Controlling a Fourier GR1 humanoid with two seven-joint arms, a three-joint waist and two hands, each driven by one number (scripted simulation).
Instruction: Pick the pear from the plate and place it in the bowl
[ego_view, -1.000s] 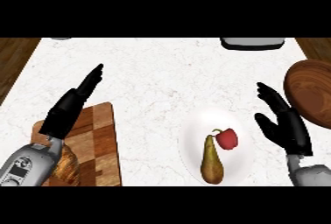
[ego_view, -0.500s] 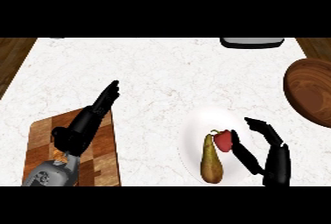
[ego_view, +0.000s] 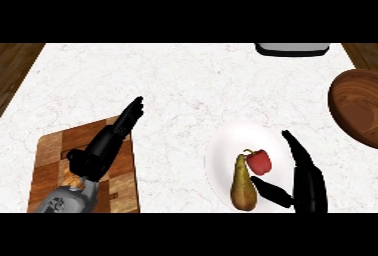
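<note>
Head view, looking steeply down at a pale marbled surface (ego_view: 184, 80). Lying lengthwise on a white plate (ego_view: 221, 150) right of centre: a brownish-green pear (ego_view: 242, 186), stem pointing away toward the far edge, bulb toward the near edge. Sitting just beside the pear's neck on the same plate, on its right: a small red pepper (ego_view: 259, 161) with a green stem, touching or nearly touching the pear.

Coming in from the lower edge at the right: the right hand (ego_view: 304, 177), fingers stretched straight and pointing away over the plate's right part, thumb angling left toward the pear's lower half and ending just at its side; impossible to tell whether actually touching. Spread, not curling round anything, holding nothing.

Showing at the right edge, well apart from the plate and farther back: a dark wooden bowl (ego_view: 354, 112), partly cut off by the frame, no pear in the visible part.

Resting at the lower left: a wooden cutting board (ego_view: 52, 155). Hanging above its right part: the left hand (ego_view: 107, 145), fingers straight and held together, pointing up and to the right past the board's far corner, grasping nothing.

Peeking in at the top edge: a grey, dark-rimmed object (ego_view: 291, 48), too cropped to identify.
</note>
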